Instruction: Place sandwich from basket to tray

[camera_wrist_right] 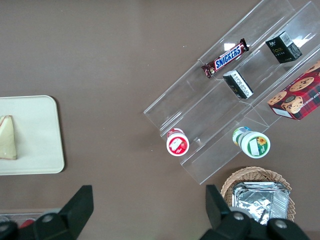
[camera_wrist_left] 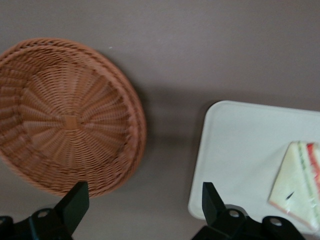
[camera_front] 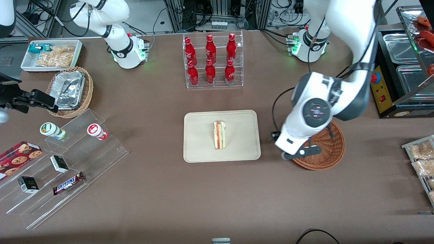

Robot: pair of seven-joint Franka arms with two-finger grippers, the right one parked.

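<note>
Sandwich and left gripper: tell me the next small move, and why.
Probably lift the gripper clear and retract. The sandwich already lies on the tray, the wicker basket is empty, and the open gripper holds nothing, hovering between basket and tray.

Red bottles (camera_front: 211,59) in clear rack; Snickers bar (camera_front: 68,183).

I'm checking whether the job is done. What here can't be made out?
- Front view: the arm covers part of the basket and the gripper.
- Left wrist view: the picture edge cuts off the sandwich and tray; the open gripper shows only fingertips.
</note>
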